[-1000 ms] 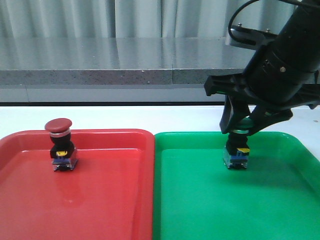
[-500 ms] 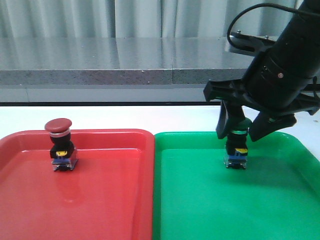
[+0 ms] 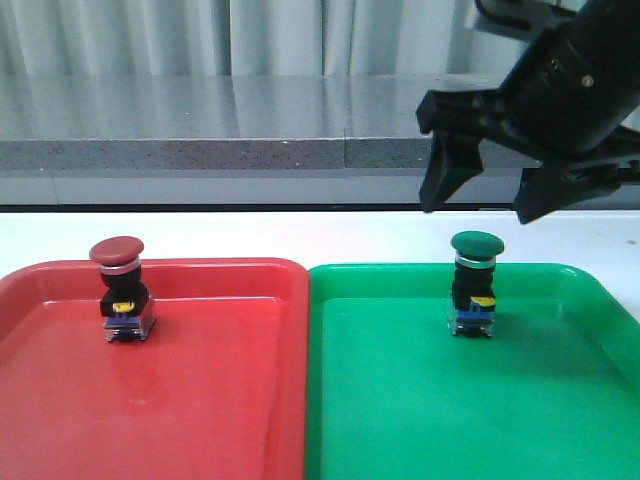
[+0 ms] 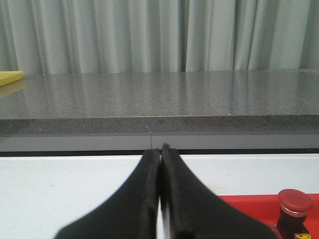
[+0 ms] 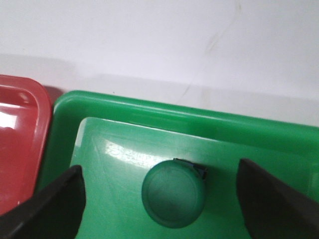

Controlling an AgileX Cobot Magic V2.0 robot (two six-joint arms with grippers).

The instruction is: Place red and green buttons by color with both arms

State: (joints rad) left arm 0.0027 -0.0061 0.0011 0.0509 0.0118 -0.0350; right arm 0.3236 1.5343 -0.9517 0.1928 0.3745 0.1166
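The green button (image 3: 475, 285) stands upright in the green tray (image 3: 400, 400), near its far edge. My right gripper (image 3: 483, 192) hangs open above it, clear of the cap. In the right wrist view the green cap (image 5: 174, 193) shows between the two spread fingertips (image 5: 55, 204). The red button (image 3: 122, 290) stands upright in the red tray (image 3: 200, 400), at its far left. It also shows in the left wrist view (image 4: 295, 208). My left gripper (image 4: 160, 152) is shut and empty, to the left of the red button; it is out of the front view.
The two trays lie side by side on a white table (image 3: 300, 235). A grey stone ledge (image 3: 200, 140) and curtains stand behind. A yellow object (image 4: 10, 75) lies on the ledge at the far left in the left wrist view.
My right gripper has opened, let go of the green button and risen above it. The green button stays in the green tray. The red button has not moved.
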